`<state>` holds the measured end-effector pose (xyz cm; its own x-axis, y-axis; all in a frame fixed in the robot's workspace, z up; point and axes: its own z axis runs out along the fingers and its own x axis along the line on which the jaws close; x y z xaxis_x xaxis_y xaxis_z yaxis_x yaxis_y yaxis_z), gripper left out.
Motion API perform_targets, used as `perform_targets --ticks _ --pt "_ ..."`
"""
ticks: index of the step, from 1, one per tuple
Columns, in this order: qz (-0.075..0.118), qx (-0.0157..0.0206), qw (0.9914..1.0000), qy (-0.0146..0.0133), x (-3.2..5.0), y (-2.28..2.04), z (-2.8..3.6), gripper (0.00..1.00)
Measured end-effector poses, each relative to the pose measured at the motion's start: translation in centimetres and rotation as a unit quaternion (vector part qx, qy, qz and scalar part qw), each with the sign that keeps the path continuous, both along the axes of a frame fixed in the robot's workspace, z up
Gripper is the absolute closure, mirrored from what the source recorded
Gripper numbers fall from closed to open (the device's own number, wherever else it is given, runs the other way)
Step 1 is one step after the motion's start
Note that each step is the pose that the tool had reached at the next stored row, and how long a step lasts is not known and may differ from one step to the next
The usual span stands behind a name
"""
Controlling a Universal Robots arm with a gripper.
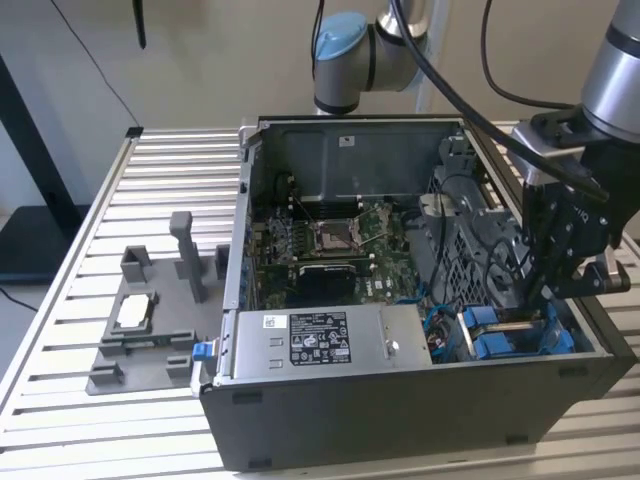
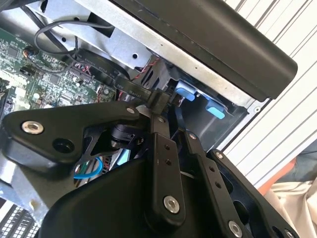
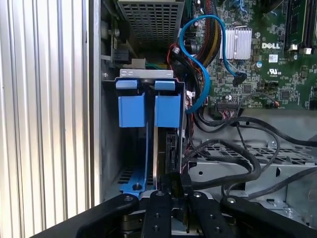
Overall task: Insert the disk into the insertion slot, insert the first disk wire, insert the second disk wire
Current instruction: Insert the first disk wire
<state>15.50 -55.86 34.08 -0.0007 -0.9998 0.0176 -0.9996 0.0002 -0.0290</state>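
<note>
The disk [image 3: 157, 148] stands on edge in the insertion slot [image 3: 143, 79], framed by its blue carrier [image 3: 167, 110]. In the exterior view the blue carriers [image 1: 500, 340] sit at the front right corner of the open computer case. My gripper [image 1: 537, 300] reaches down into that corner. In both wrist views the gripper [image 2: 161, 106] [image 3: 177, 191] is shut on a small black wire connector [image 2: 157, 98] [image 3: 178, 179] with a flat dark cable [image 2: 130, 88] trailing from it. The connector sits close against the disk's near edge; whether it is seated is hidden.
A silver labelled power-supply box [image 1: 320, 340] lies along the case's front. The motherboard [image 1: 340, 240] fills the case floor. A looping blue cable [image 3: 198, 59] and thick black cables [image 3: 237, 148] crowd the space beside the bay. A grey fixture [image 1: 150, 320] stands on the slatted table at the exterior view's left.
</note>
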Motion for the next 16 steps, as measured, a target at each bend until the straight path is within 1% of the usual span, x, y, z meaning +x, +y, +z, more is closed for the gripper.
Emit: perform_targets --ticks 11,16 --pt "0.0 -0.0003 1.0 0.0 -0.01 0.0 -0.66 0.81" --pt "0.0 0.0002 1.0 0.0 -0.01 0.0 -0.75 0.81"
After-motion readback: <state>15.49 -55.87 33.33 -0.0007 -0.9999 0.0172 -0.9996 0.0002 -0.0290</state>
